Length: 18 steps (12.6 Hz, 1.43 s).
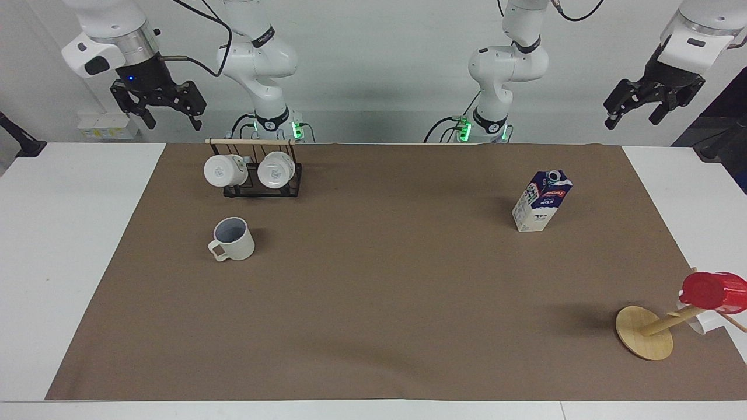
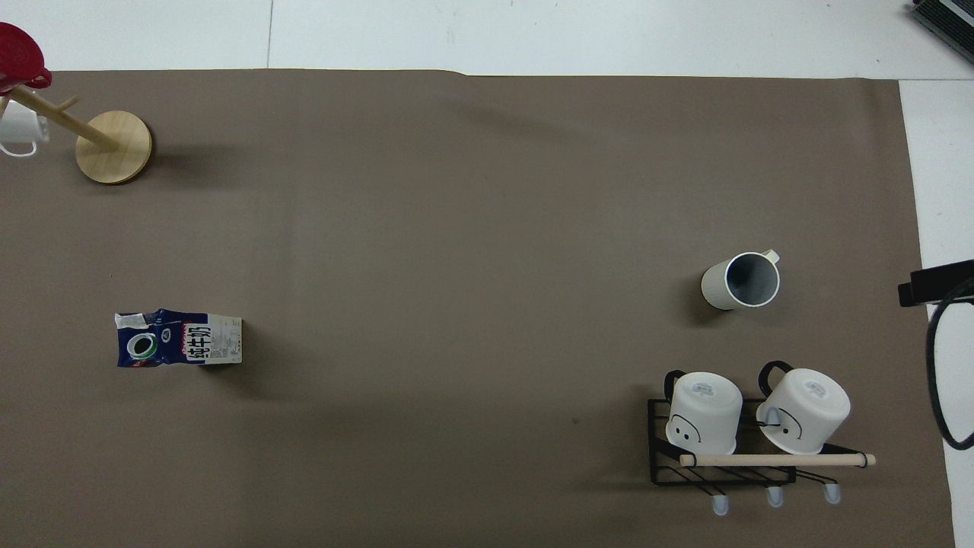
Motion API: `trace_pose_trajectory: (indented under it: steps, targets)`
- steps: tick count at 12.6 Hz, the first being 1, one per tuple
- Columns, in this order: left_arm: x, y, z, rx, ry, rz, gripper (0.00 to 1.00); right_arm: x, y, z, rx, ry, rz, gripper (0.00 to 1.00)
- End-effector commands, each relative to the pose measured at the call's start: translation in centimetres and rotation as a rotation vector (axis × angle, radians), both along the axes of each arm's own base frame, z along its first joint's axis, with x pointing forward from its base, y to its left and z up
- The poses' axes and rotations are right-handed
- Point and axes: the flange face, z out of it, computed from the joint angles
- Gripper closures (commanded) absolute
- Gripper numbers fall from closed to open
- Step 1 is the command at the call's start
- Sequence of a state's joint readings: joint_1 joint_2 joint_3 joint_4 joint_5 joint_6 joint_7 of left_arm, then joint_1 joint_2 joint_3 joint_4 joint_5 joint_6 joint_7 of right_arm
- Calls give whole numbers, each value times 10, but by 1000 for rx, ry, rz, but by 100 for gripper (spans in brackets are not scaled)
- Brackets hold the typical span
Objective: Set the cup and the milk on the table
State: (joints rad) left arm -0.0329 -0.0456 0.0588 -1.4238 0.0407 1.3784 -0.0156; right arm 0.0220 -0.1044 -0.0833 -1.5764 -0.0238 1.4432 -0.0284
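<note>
Brown paper (image 1: 373, 326) covers most of the white table (image 1: 76, 262), and everything here is placed from the black rack (image 1: 262, 185) that stands on the paper at the right arm's end, close to the robots. Two shiny white mugs (image 1: 226, 170) hang on the rack under a wooden rod (image 1: 251, 142), with their bottoms showing.

The cup (image 1: 232, 239) is cream with a pale grey inside. It stands upright on the paper, a little farther from the robots than the rack and apart from it. Its square handle points at a slant toward the right arm's end and away from the robots.

The milk (image 1: 541, 201) is a white and blue carton with a red band and a round cap on top. It stands upright on the paper, well apart from the rack, toward the left arm's end of the table. Nothing touches it.

Much farther from the robots than the rack, at the left arm's end, a round wooden stand (image 1: 643, 340) sits on the paper. A red cup (image 1: 713, 291) hangs on its pole, and there seems to be a white mug under it, but it is mostly hidden.

The right gripper (image 1: 169, 116) hangs in the air above the table edge near the rack, fingers spread and holding nothing. The left gripper (image 1: 633, 116) hangs in the air well apart from the rack, past the milk, fingers spread and empty too. Both arms wait.
</note>
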Motion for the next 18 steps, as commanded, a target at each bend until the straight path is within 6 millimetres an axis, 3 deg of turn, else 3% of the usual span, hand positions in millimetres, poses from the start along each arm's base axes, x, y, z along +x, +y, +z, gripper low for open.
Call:
trace_pose_trajectory:
  steps: [1, 18]
  targets:
    - [-5, 2, 4, 6, -1, -9, 0, -8, -2, -1, 4, -1, -14, 0]
    - [-4, -2, 4, 5, -4, -7, 0, -11, -1, -5, 5, 1, -21, 0]
